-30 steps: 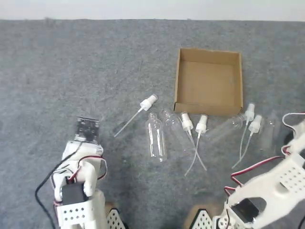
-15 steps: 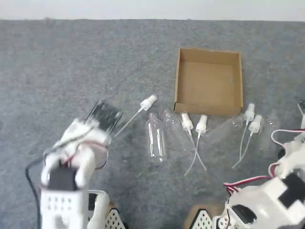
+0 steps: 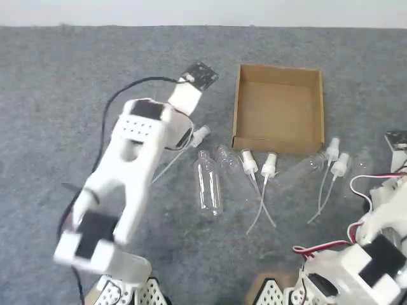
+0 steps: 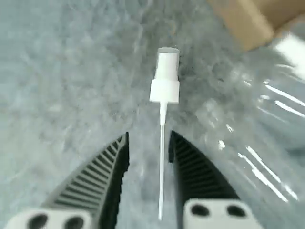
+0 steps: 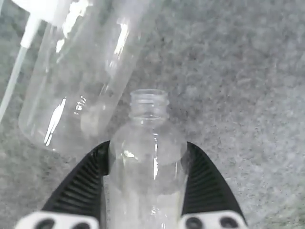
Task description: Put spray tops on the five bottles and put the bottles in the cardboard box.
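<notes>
1. The left arm [image 3: 127,171] stretches forward over the desk's [image 3: 57,89] middle; the left gripper [image 4: 147,138] hangs beside the cardboard box [image 3: 278,145].
2. Its fingers are half open and hold nothing; the tube of a spray top [image 4: 164,82] lies between them, its white head beyond the tips.
3. The right gripper [image 5: 147,149], near the desk's right edge, clamps a clear bottle [image 5: 147,171] on both sides.

Edge cuts off the bottle [image 5: 147,171] between the right jaws; second bottle [image 4: 257,119] beside the left jaws blurs.
</notes>
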You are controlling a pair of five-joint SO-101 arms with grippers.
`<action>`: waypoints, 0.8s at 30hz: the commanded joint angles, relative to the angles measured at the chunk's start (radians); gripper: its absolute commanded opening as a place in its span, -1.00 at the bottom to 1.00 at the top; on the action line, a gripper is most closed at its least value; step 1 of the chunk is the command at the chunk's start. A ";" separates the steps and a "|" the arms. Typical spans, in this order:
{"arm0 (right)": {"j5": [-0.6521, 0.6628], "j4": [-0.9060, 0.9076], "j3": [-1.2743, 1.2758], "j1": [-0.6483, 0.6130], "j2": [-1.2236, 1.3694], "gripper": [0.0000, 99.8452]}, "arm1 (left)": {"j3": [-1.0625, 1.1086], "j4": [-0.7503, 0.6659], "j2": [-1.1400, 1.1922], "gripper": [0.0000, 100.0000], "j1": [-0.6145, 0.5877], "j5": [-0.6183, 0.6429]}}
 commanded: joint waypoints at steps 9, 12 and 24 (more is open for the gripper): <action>0.009 -0.065 0.032 -0.021 -0.071 -0.98 | -0.225 -0.150 0.267 -0.62 0.012 0.003; 0.009 -0.065 0.032 -0.022 -0.071 -0.98 | -0.259 -0.150 0.295 -0.62 0.011 0.003; 0.009 -0.062 0.032 -0.022 -0.071 -0.98 | -0.444 -0.178 0.557 -0.64 0.026 -0.037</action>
